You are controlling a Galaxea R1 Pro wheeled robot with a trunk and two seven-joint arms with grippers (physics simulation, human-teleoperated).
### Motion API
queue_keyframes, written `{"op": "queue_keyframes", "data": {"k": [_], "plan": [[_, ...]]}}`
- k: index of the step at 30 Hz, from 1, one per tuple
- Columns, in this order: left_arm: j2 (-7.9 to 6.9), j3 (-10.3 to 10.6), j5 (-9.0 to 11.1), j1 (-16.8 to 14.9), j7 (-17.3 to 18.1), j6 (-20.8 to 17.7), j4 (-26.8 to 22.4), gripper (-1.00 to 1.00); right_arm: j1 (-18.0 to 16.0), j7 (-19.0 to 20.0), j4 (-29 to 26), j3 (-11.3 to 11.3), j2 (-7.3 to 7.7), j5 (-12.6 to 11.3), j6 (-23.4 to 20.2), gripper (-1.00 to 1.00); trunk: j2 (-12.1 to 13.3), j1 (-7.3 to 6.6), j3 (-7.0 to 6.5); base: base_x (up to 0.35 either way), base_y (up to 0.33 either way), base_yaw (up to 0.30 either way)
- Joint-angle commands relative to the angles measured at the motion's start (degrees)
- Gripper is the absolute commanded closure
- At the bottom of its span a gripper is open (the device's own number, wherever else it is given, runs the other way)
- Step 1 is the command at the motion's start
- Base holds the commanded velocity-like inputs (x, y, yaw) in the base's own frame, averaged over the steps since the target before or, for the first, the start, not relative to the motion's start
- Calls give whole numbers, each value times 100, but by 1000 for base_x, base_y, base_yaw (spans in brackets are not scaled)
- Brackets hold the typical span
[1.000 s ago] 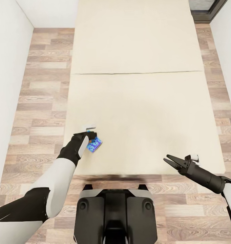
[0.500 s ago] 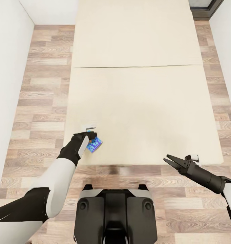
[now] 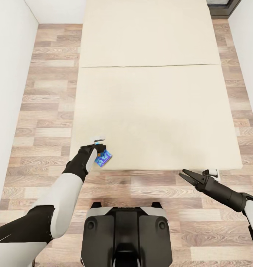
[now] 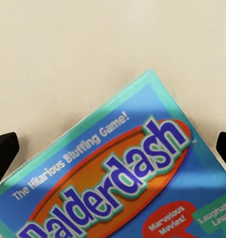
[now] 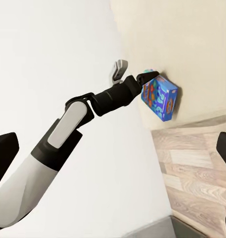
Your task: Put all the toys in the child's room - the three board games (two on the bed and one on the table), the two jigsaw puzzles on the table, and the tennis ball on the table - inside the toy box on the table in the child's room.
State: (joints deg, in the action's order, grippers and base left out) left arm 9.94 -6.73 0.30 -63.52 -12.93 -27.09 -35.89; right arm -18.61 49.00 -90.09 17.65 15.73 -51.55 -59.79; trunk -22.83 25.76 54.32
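Left pincer (image 3: 100, 148) clamped on the light-blue cardboard Balderdash board game (image 3: 103, 158) over the cream bed (image 3: 156, 111), right pincer (image 3: 186, 176) apart: carrying to the toy box seems next.

Blue Balderdash board game (image 4: 123, 183), cream bed (image 4: 93, 49)

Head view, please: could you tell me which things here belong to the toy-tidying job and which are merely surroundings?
Part of the job:
- light-blue board game, marked Balderdash in the left wrist view, held by the left gripper
- right gripper, jaws apart, holding nothing

Just surroundings:
- bed
- wood-plank floor
- white walls
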Motion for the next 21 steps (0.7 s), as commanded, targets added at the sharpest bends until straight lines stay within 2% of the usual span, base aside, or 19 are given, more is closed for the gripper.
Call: {"op": "queue_keyframes", "data": {"k": [1, 17, 21], "plan": [[6, -22, 5, -1, -13, -26, -8, -100, -4, 31, 0, 5, 1, 22, -21, -100, -9, 2, 6, -131, 0, 0], [6, -22, 5, 0, -33, -27, -8, -100, -2, 31, 1, 10, 1, 22, -21, -100, -9, 2, 6, -19, 0, 0], [6, -22, 5, 0, -34, -26, -6, -100, -2, 31, 3, 10, 1, 22, -21, -100, -9, 2, 6, -133, 0, 0]]}}
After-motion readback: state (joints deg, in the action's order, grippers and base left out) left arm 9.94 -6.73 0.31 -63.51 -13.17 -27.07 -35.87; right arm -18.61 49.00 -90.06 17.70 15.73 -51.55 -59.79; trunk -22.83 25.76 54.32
